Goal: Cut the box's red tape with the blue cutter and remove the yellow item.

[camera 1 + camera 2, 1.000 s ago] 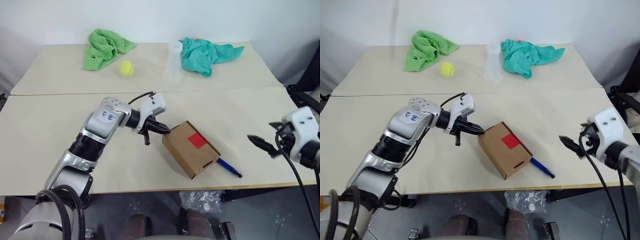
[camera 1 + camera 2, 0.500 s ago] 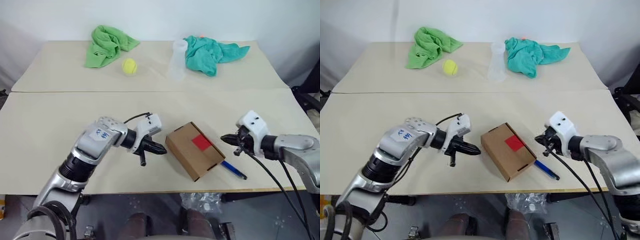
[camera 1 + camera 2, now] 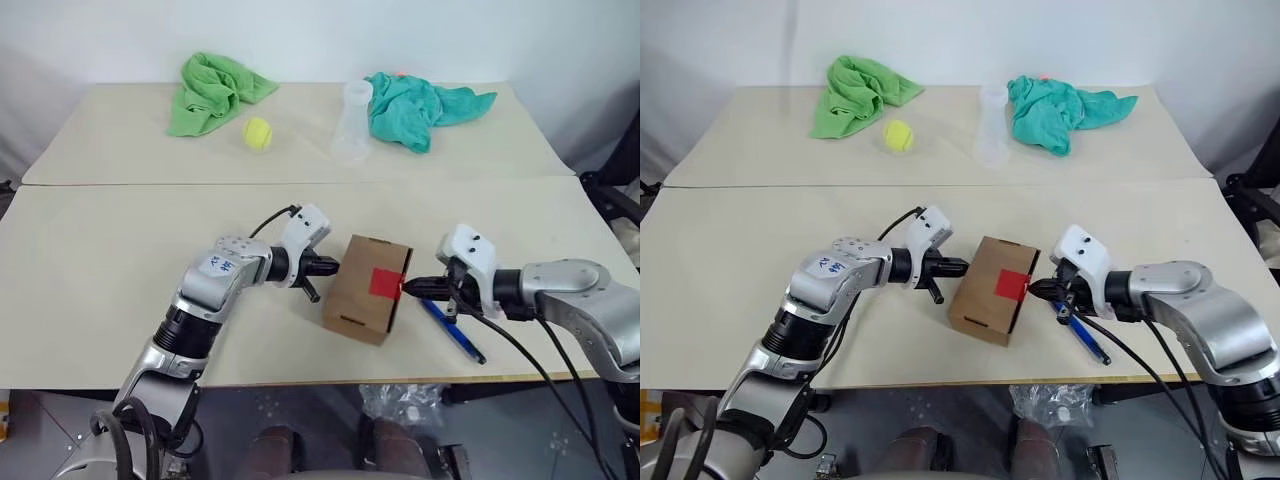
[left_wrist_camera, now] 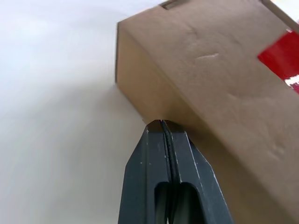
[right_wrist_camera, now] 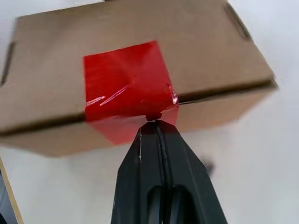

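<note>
The brown box (image 3: 362,290) sits near the table's front edge, with the red tape (image 3: 386,283) folded over its right-hand lid seam. My left gripper (image 3: 333,266) is shut and empty, its tip pressed against the box's left side (image 4: 210,84). From the right, my right gripper (image 3: 408,287) is also shut and empty, its tip touching the red tape (image 5: 126,79) at the seam. The blue cutter (image 3: 455,335) lies on the table just right of the box, under my right wrist. The yellow item lies at the back.
At the back lie a green cloth (image 3: 215,90), a tennis ball (image 3: 257,132), a clear plastic cup (image 3: 352,120) and a teal cloth (image 3: 420,100). A seam (image 3: 120,185) runs between the two tables. The front edge (image 3: 300,372) is close to the box.
My right gripper has shut and swung left from the table's right end to the tape. The box has turned and shifted slightly. My left gripper stays at its left side.
</note>
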Controlling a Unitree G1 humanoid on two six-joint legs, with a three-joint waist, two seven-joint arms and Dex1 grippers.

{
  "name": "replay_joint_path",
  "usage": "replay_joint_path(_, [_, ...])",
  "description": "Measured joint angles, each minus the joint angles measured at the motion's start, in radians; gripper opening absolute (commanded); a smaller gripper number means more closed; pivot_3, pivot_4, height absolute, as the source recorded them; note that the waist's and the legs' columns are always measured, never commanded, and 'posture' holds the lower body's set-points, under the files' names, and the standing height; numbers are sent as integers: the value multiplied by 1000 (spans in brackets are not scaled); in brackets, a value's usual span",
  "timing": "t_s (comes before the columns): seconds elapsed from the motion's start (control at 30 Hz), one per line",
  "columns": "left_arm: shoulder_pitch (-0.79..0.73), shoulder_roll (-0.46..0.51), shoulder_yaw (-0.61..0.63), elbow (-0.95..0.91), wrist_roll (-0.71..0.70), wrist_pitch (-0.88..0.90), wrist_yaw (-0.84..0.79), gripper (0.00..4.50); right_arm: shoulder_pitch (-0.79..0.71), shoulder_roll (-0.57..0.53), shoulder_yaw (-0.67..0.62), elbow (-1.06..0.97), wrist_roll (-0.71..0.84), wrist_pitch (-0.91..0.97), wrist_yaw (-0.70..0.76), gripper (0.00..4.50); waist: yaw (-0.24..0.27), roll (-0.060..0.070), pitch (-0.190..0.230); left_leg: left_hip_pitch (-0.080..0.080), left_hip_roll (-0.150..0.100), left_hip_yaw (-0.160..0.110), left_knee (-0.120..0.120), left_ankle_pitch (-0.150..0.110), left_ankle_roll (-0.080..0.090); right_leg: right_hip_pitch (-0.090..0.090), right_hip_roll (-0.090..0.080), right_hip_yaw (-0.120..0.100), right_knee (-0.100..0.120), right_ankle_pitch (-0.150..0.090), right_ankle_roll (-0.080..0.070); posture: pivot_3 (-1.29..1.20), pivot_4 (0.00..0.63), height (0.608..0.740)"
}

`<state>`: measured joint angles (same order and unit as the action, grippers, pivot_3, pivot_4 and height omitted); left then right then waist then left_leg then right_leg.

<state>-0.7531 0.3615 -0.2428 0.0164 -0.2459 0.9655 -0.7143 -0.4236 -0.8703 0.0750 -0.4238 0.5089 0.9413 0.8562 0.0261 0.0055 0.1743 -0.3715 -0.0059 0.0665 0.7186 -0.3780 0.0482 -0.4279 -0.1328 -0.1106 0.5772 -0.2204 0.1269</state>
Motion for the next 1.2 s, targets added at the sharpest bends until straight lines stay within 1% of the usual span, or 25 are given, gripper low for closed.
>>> replay_joint_path(0.17, [-11, 14, -2, 8, 1, -10, -7, 0, -25, 46, 35, 54, -54, -2, -50, 19, 0, 0, 0, 0, 0, 0, 0, 0, 0, 0, 0, 0, 0, 0, 0, 0, 150, 740])
replay_joint_path(0.5, [-17, 40, -20, -13, -8, 13, -50, 0, -41, 85, 38, 108, -115, -21, -94, 19, -2, 0, 0, 0, 0, 1, 0, 0, -1, 0, 1, 0, 0, 0, 0, 0, 150, 740])
replay_joint_path(0.67, [-16, 52, -26, -19, -9, 14, -50, 0, 53, -15, 31, 34, -113, -4, -60, 19, 2, 0, 0, 0, 0, 1, -1, 0, -1, 0, 1, 0, -1, 0, 0, 0, 150, 740])
replay_joint_path(0.77, [-11, 70, -30, -24, -10, 18, -51, 0, 140, -107, -5, -45, -94, 5, -16, 19, 0, 0, 0, 0, 0, 1, -1, 0, -1, 0, 1, -1, -1, 0, 0, 0, 150, 740])
replay_joint_path(0.83, [-8, 75, -31, -25, -10, 19, -51, 0, 166, -139, -20, -69, -87, 4, 4, 19, -1, 0, 0, 0, 0, 1, -1, 0, -1, 0, 1, 0, -1, 0, 0, 0, 150, 740])
replay_joint_path(1.0, [-8, 72, -45, -24, -10, 19, -52, 0, 185, -140, -10, -80, -82, -1, 11, 19, -2, 0, 0, 1, 1, 2, 0, 1, -1, 0, 1, 0, 0, 0, 0, 0, 150, 740])
replay_joint_path(1.2, [-10, 74, -51, -20, -10, 16, -53, 0, 219, -129, 12, -24, -125, -41, -11, 19, 1, 0, 0, 1, 0, 1, 0, 1, -1, 1, 0, 0, 0, 0, 0, 0, 150, 740])
